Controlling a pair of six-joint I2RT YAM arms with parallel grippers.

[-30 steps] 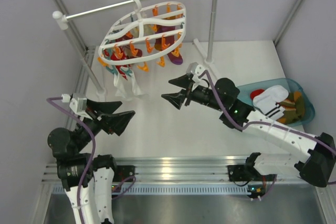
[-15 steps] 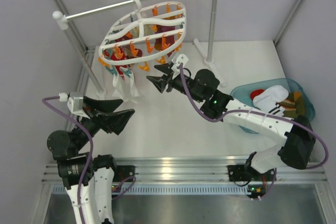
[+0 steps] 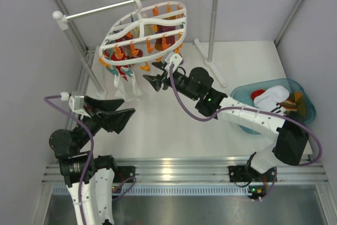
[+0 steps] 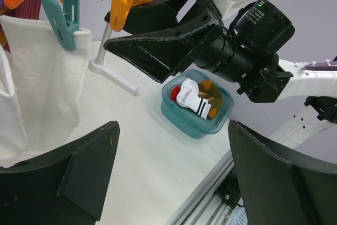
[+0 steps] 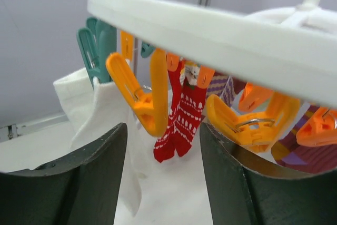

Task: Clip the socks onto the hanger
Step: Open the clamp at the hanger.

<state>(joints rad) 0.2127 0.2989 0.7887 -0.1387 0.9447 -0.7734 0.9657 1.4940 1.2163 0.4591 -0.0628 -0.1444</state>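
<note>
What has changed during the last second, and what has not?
The right arm reached away from the basin toward the hanger; the right fingers, open and empty, are now close to its orange clips. Nothing was taken or let go. The left fingers, hanger and socks in the basin stayed put.

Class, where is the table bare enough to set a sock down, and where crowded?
Bare: the middle of the table, bordered by the left hand, the right arm and the near rail; the far right corner between the rail stand and the basin. Crowded: under the hanger, among hung socks and the right hand.
</note>
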